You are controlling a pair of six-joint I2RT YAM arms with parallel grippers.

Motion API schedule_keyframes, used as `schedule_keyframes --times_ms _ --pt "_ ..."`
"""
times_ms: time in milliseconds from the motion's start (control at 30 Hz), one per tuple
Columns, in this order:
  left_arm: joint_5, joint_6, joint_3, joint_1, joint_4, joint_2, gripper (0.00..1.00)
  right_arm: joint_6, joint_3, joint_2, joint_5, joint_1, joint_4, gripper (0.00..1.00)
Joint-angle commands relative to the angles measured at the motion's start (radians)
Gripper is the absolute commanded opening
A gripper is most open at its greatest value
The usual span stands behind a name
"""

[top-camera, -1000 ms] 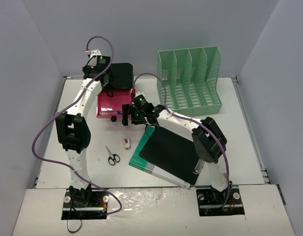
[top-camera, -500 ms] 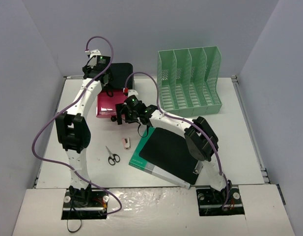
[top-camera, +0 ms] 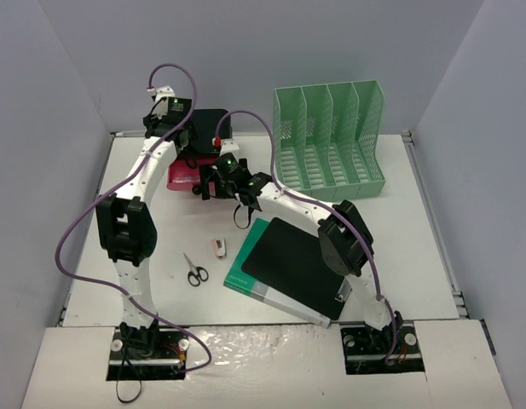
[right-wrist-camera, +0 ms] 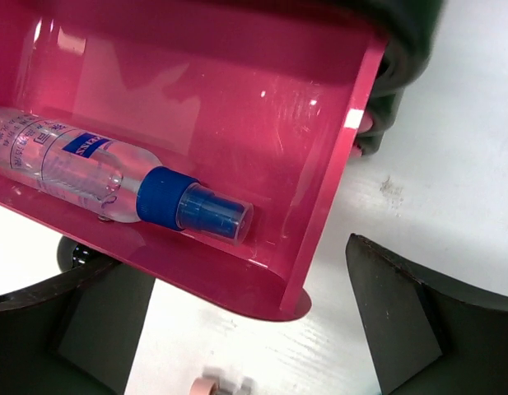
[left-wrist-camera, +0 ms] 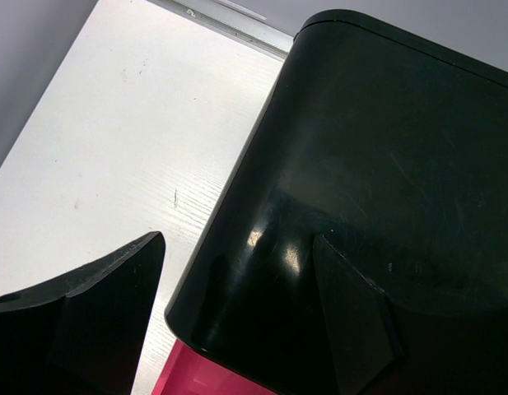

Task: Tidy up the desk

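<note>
The white desk [top-camera: 416, 221] holds a pink tray [top-camera: 179, 175] at the back left, with a black box [top-camera: 210, 128] on its far end. My left gripper [top-camera: 184, 145] is open at the box. In the left wrist view the left gripper [left-wrist-camera: 237, 317] has one finger beside the black box [left-wrist-camera: 385, 164] and the other over its top. My right gripper [top-camera: 213, 182] hovers open over the tray's near end. In the right wrist view the right gripper [right-wrist-camera: 245, 329] is above the corner of the pink tray [right-wrist-camera: 237, 90], where a clear spray bottle [right-wrist-camera: 97, 177] with a blue cap lies.
A green file holder [top-camera: 331, 136] stands at the back right. A green book with a black cover [top-camera: 284, 268] lies in front of the right arm. Scissors [top-camera: 194, 271] and a small pink-and-white item [top-camera: 219, 247] lie on the desk at front left; that item also shows in the right wrist view [right-wrist-camera: 212, 385].
My right gripper has moved away and to the left, still at the near end of the pink tray. The left arm has not moved.
</note>
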Motion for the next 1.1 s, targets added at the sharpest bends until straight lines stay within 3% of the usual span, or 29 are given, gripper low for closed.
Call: schedule_keyframes --times_ms 0,500,1067 --pt "0.013 0.011 -0.017 0.006 -0.078 -0.035 0.70 -0.020 0.086 0.009 0.093 -0.028 0.077 0.93" --pt "0.016 0.019 -0.018 0.006 -0.097 -0.049 0.70 -0.036 0.268 0.149 0.136 -0.072 0.096 0.94" --pt "0.013 0.017 0.006 0.006 -0.128 -0.046 0.70 -0.041 0.346 0.205 0.145 -0.104 0.191 0.96"
